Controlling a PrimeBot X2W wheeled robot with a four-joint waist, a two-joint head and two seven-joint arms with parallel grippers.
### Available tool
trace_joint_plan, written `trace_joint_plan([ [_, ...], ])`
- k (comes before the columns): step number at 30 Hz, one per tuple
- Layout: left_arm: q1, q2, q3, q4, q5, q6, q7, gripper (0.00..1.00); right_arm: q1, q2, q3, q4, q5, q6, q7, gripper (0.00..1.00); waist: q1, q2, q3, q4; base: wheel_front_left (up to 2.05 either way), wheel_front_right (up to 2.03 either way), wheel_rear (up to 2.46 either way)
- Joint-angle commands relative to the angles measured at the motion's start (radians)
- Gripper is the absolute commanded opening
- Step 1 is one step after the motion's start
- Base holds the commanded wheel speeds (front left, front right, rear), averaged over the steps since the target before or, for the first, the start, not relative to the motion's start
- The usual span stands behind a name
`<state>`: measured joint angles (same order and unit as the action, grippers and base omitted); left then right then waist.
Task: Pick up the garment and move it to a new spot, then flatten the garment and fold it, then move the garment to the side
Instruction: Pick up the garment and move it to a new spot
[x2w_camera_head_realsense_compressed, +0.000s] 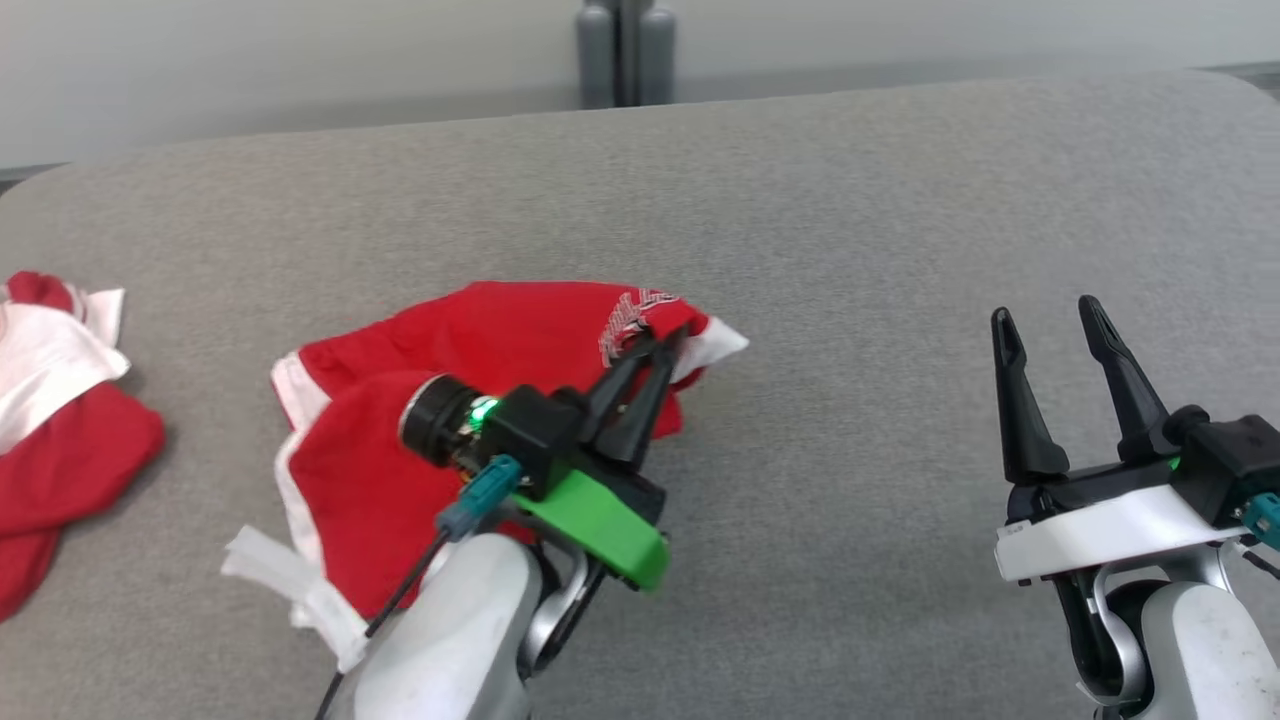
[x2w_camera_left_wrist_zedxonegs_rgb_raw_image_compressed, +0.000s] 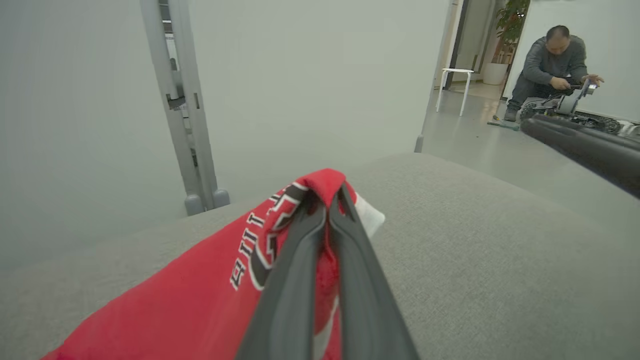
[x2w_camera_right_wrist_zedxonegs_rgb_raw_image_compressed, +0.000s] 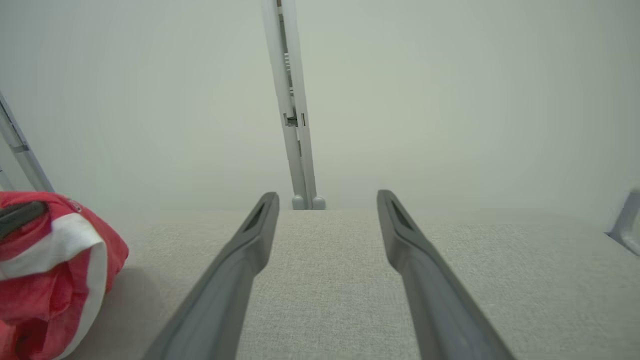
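Observation:
A red garment (x2w_camera_head_realsense_compressed: 480, 350) with white trim and white lettering lies crumpled on the grey table (x2w_camera_head_realsense_compressed: 850, 220), left of centre. My left gripper (x2w_camera_head_realsense_compressed: 662, 342) is shut on its right edge, the fabric pinched between the fingers (x2w_camera_left_wrist_zedxonegs_rgb_raw_image_compressed: 327, 200) and raised a little off the surface. The same garment (x2w_camera_right_wrist_zedxonegs_rgb_raw_image_compressed: 55, 265) shows at the left of the right wrist view. My right gripper (x2w_camera_head_realsense_compressed: 1045, 318) hovers at the lower right, open, with nothing between its fingers (x2w_camera_right_wrist_zedxonegs_rgb_raw_image_compressed: 324, 200), well apart from the garment.
A second red and white garment (x2w_camera_head_realsense_compressed: 60, 400) lies bunched at the table's left edge. A grey post (x2w_camera_head_realsense_compressed: 625, 50) stands behind the far edge. In the left wrist view a person (x2w_camera_left_wrist_zedxonegs_rgb_raw_image_compressed: 550, 65) crouches on the floor beyond the table, near a white stool (x2w_camera_left_wrist_zedxonegs_rgb_raw_image_compressed: 455, 87).

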<state>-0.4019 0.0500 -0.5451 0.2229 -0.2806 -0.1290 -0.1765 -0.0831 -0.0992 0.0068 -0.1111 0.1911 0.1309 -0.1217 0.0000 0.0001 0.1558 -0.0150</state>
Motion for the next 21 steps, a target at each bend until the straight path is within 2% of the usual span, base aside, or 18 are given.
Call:
trace_joint_plan([
  [1, -0.043, 0.003, -0.04, -0.007, -0.026, -0.003, -0.008, 0.0, -0.012, 0.006, 0.003, 0.008, 0.009, 0.0, -0.01, 1.0, 0.0, -0.0001, 0.052, -0.164, 0.0, 0.0, 0.0],
  [4, -0.107, 0.004, -0.121, -0.008, -0.069, 0.004, -0.017, 0.0, -0.025, 0.011, 0.004, 0.022, 0.017, 0.0, -0.026, 1.0, 0.0, -0.0001, 0.083, -0.217, 0.0, 0.0, 0.0],
  [8, -0.195, 0.005, -0.219, 0.027, -0.12, 0.035, -0.019, 0.0, -0.04, 0.025, 0.005, 0.05, 0.03, 0.0, -0.055, 1.0, 0.0, -0.0001, 0.146, -0.274, 0.0, 0.0, 0.0],
  [11, -0.221, 0.005, -0.243, 0.085, -0.134, 0.049, -0.002, 0.0, -0.058, 0.031, 0.013, 0.066, 0.036, 0.0, -0.073, 1.0, 0.0, -0.0001, 0.179, -0.289, 0.0, 0.0, 0.0],
  [12, -0.226, 0.005, -0.249, 0.112, -0.138, 0.049, 0.007, 0.09, -0.06, 0.032, 0.014, 0.073, 0.038, 0.0, -0.078, 1.0, 0.0, -0.0001, 0.186, -0.289, 0.0, 0.0, 0.0],
  [13, -0.232, 0.004, -0.25, 0.13, -0.138, 0.052, 0.007, 0.47, -0.063, 0.034, 0.016, 0.08, 0.04, 0.0, -0.084, 1.0, 0.0, -0.0001, 0.19, -0.289, 0.0, 0.0, 0.0],
  [14, -0.238, 0.004, -0.254, 0.151, -0.137, 0.052, 0.008, 1.0, -0.068, 0.036, 0.019, 0.089, 0.042, 0.0, -0.087, 1.0, 0.0, -0.0001, 0.193, -0.287, 0.0, 0.0, 0.0],
  [19, -0.232, 0.017, -0.267, 0.197, -0.126, 0.045, -0.023, 1.0, -0.08, 0.038, 0.025, 0.119, 0.039, 0.0, -0.103, 1.0, 0.0, -0.0001, 0.171, -0.256, 0.0, 0.0, 0.0],
  [21, -0.215, 0.031, -0.253, 0.186, -0.124, 0.059, -0.046, 1.0, -0.08, 0.034, 0.025, 0.126, 0.033, 0.0, -0.102, 1.0, 0.0, -0.0001, 0.148, -0.235, 0.0, 0.0, 0.0],
])
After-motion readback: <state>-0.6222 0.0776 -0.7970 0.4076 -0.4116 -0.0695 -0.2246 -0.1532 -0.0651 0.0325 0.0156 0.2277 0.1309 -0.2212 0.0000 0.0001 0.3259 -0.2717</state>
